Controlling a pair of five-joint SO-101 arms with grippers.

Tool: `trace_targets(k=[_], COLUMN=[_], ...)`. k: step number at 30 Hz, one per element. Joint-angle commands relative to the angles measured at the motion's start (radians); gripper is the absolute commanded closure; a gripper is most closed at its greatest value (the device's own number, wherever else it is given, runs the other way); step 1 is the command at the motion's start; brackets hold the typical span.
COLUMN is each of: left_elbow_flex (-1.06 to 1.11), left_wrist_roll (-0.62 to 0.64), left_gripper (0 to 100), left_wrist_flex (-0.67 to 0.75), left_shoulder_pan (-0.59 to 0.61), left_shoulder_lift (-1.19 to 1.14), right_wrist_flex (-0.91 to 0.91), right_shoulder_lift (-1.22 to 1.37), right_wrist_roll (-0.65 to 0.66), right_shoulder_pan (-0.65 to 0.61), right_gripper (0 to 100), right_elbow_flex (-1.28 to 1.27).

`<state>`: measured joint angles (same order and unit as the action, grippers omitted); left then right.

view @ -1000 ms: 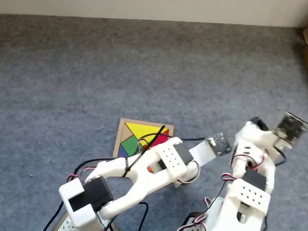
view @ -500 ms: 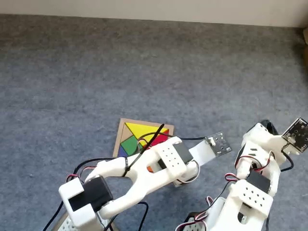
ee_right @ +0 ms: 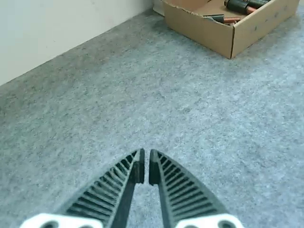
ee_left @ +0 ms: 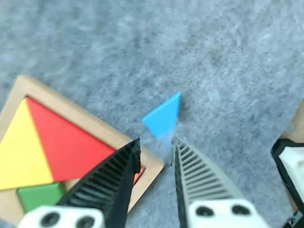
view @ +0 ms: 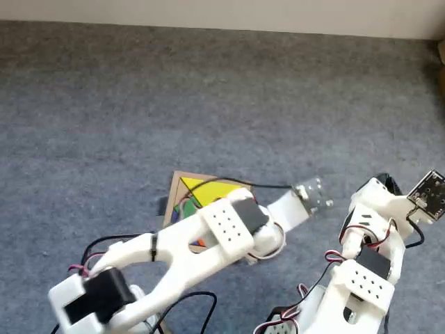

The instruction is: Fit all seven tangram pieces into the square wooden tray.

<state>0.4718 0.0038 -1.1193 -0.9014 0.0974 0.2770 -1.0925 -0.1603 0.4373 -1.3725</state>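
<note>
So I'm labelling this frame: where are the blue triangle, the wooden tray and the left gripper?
blue triangle (ee_left: 164, 118), left wrist view, middle of its face.
wooden tray (ee_left: 85, 120), left wrist view, on its bare rim.
left gripper (ee_left: 156, 142), left wrist view, midway between its fingertips.

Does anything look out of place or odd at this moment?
Yes: the blue triangle lies on the carpet outside the wooden tray, off its corner, just ahead of the open left gripper. The yellow piece, red piece and green piece sit flat inside.
</note>
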Motion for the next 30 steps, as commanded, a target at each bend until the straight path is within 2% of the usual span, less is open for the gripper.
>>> trace_targets(k=[1,4,8,12,15,22,28,30], left_elbow_flex=[-0.019,0.042,0.108,0.081,-0.013,-0.251,-0.351,-0.346], left_wrist_roll=[-0.011,-0.011,-0.005,-0.003,-0.003,-0.003,-0.008,-0.006], left_gripper=[88,86,73,74,75,75,90,91], left_wrist_flex=[-0.037,0.025,0.169,0.238,0.196,-0.009,-0.064,-0.06], left_shoulder_pan=[0.044,0.035,0.028,0.025,0.027,0.03,0.024,0.024], left_shoulder_lift=[0.113,0.096,0.005,-0.122,-0.203,-0.401,-0.481,-0.481], right_wrist_flex=[-0.024,-0.024,-0.024,-0.024,-0.024,-0.024,-0.024,-0.024], right_shoulder_lift=[-0.027,-0.027,-0.027,-0.027,-0.027,-0.027,-0.027,-0.027], right_wrist_roll=[-0.008,-0.008,-0.008,-0.008,-0.008,-0.008,-0.008,-0.008], right_shoulder_pan=[0.013,0.013,0.013,0.015,0.015,0.015,0.015,0.015], right_gripper=[96.4,96.4,96.4,96.4,96.4,96.4,96.4,96.4], right_elbow_flex=[0.01,0.01,0.012,0.013,0.013,0.013,0.013,0.013])
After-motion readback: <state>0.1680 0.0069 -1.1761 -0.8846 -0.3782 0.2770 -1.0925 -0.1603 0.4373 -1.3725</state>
